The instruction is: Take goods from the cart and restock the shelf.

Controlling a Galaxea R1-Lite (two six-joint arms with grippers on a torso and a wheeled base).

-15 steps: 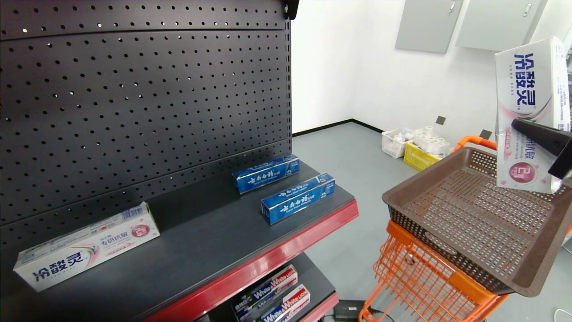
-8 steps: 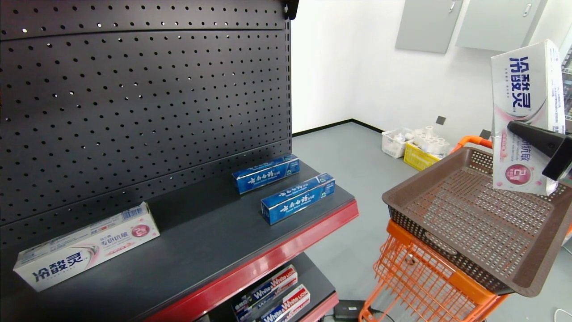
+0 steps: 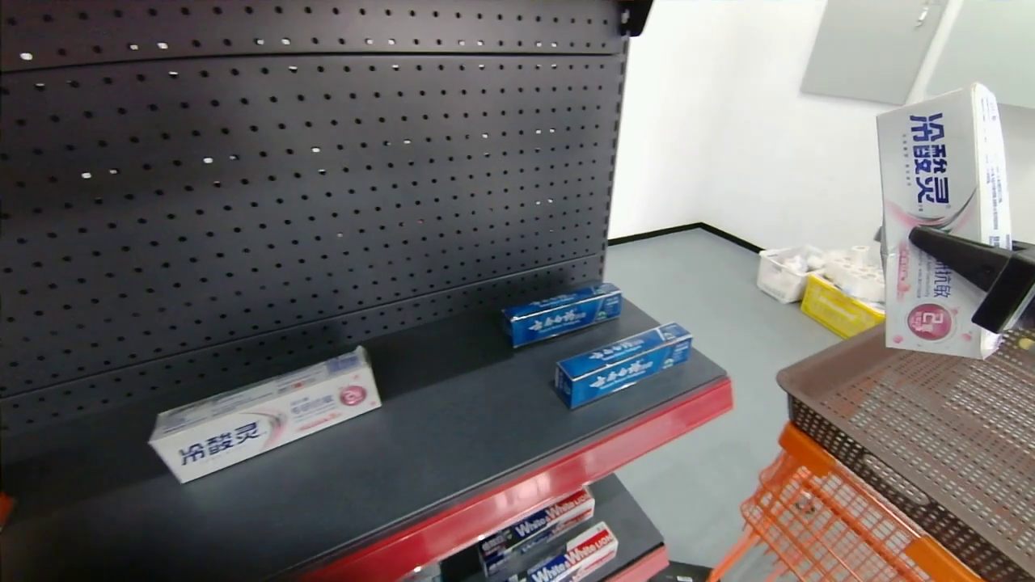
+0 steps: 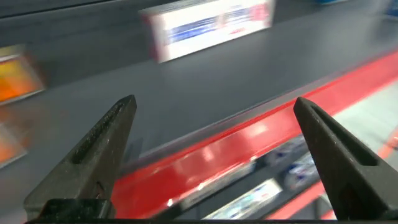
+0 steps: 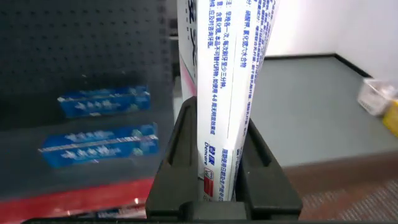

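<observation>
My right gripper (image 3: 954,250) is shut on a white and pink toothpaste box (image 3: 942,218), held upright above the brown cart basket (image 3: 906,428). In the right wrist view the box (image 5: 227,87) stands clamped between the fingers (image 5: 180,149). On the black shelf (image 3: 453,453) lie a matching white box (image 3: 263,412) and two blue toothpaste boxes (image 3: 562,314) (image 3: 623,364). My left gripper (image 4: 214,155) is open, hanging above the shelf's red front edge (image 4: 249,146), with the white box (image 4: 208,28) farther back.
The orange cart frame (image 3: 817,525) stands right of the shelf. A lower shelf holds more toothpaste boxes (image 3: 550,537). A white bin (image 3: 780,275) and a yellow bin (image 3: 841,307) sit on the floor by the far wall. Pegboard (image 3: 307,186) backs the shelf.
The head camera has swung left, shifting the whole scene rightward. The held box has stayed about as high above the basket.
</observation>
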